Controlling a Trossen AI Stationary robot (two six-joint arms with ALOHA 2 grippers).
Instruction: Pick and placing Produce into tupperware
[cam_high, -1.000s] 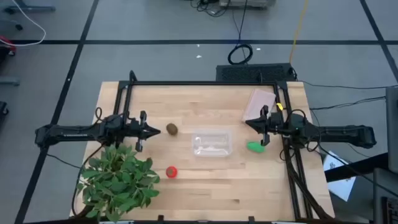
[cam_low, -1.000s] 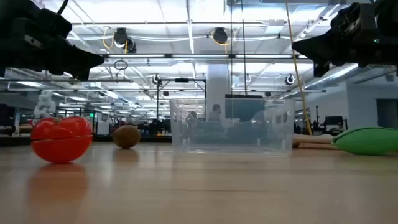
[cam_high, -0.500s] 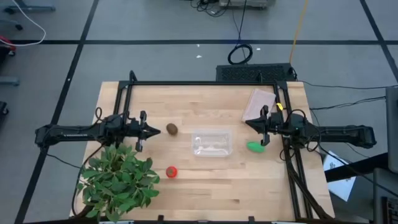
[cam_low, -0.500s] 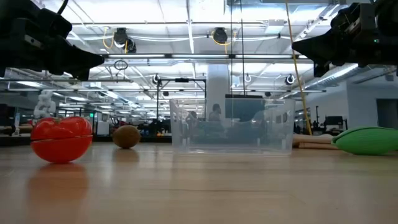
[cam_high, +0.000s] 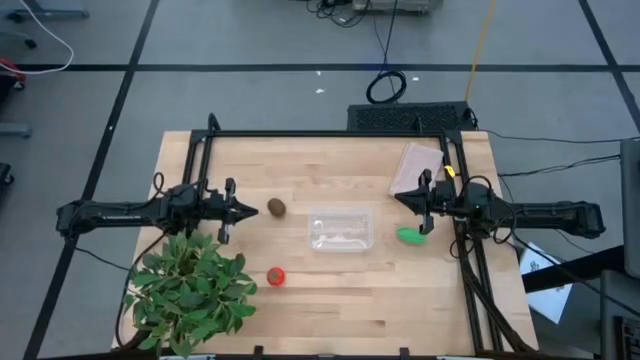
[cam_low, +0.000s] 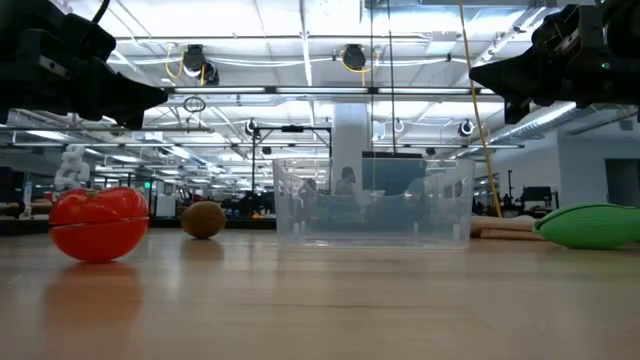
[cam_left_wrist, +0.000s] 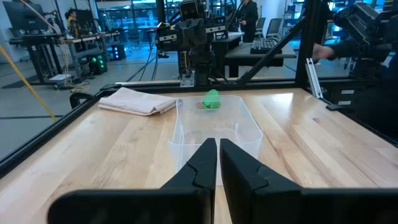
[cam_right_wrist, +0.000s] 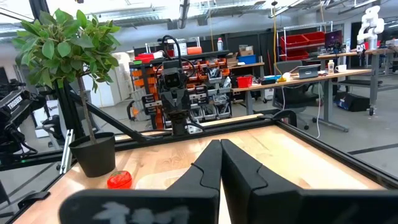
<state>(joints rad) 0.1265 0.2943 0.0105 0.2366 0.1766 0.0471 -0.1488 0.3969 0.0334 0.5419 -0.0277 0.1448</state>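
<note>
The clear tupperware (cam_high: 341, 229) stands mid-table, empty; it also shows in the low view (cam_low: 372, 203) and the left wrist view (cam_left_wrist: 214, 127). The brown kiwi (cam_high: 276, 208) lies on the wood left of it. The red tomato (cam_high: 275, 276) rests nearer the near edge. The green oblong piece (cam_high: 410, 236) lies right of the tupperware. My left gripper (cam_high: 252, 209) hovers shut just left of the kiwi, above the table. My right gripper (cam_high: 400, 198) hovers shut above the table, just beyond the green piece.
A large leafy potted plant (cam_high: 190, 287) fills the near-left corner. A pinkish-tan folded cloth (cam_high: 418, 163) lies at the far right. A black frame (cam_high: 330, 134) borders the table's far edge and sides. Bare wood lies between the tupperware and the near edge.
</note>
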